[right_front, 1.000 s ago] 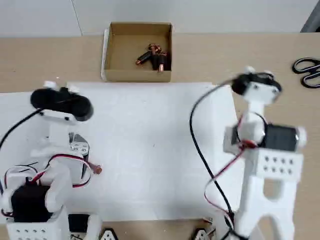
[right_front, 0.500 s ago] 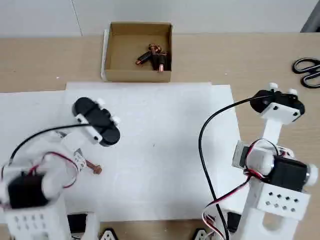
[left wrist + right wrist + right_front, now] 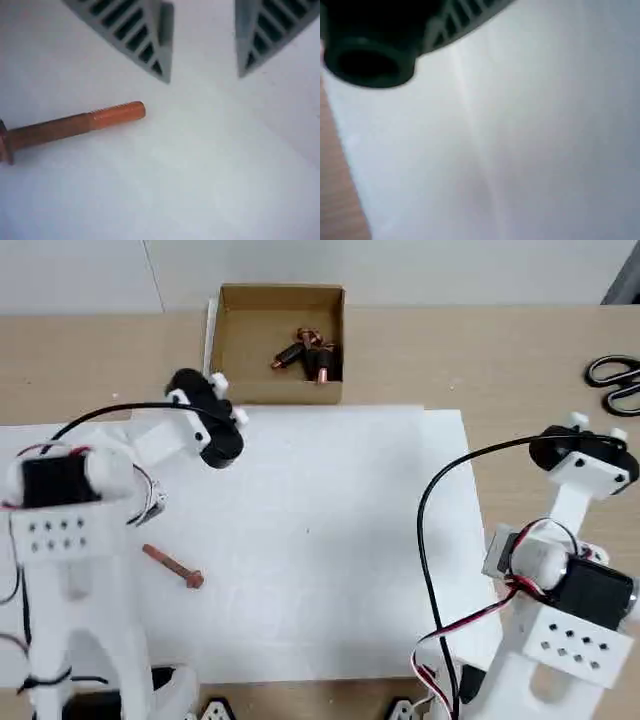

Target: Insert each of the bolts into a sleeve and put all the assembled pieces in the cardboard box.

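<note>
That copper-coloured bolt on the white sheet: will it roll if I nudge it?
Likely: the copper-coloured bolt has a round shank lying flat, so it may roll, curving around its wider head. It looks like rigid metal, probably slippery when pinched.

The left arm [image 3: 75, 570] and right arm [image 3: 530, 680] are white plastic with black motors [image 3: 55, 480], looping black cables [image 3: 423, 540], thin red wires [image 3: 480, 610] and dotted screw holes [image 3: 565, 643]. The left gripper [image 3: 202, 75] has grey ribbed fingers [image 3: 142, 32].
</note>
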`<state>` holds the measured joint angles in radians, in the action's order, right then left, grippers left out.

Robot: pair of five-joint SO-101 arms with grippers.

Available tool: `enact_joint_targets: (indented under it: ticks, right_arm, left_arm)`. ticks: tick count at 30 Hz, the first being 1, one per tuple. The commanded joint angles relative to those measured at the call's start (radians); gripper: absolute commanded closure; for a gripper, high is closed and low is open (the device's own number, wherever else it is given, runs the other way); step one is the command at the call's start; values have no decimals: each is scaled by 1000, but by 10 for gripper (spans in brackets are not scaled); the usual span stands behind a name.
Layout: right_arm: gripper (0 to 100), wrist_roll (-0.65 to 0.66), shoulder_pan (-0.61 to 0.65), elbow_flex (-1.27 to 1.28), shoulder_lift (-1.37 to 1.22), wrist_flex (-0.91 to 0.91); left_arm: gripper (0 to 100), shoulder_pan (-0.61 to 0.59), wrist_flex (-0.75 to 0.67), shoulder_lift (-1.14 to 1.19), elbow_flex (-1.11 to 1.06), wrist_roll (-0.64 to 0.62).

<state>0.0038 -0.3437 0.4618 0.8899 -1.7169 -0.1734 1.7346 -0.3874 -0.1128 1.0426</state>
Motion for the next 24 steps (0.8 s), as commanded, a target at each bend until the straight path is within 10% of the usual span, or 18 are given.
enact_joint_targets:
  ticks: [1, 24]
  right_arm:
    - [995, 32, -28, -3, -2, 2]
    - [995, 132, -31, 84, -2, 53]
  left_arm:
    - [914, 0, 21, 74, 33, 51]
    - [901, 94, 21, 153, -389, 509]
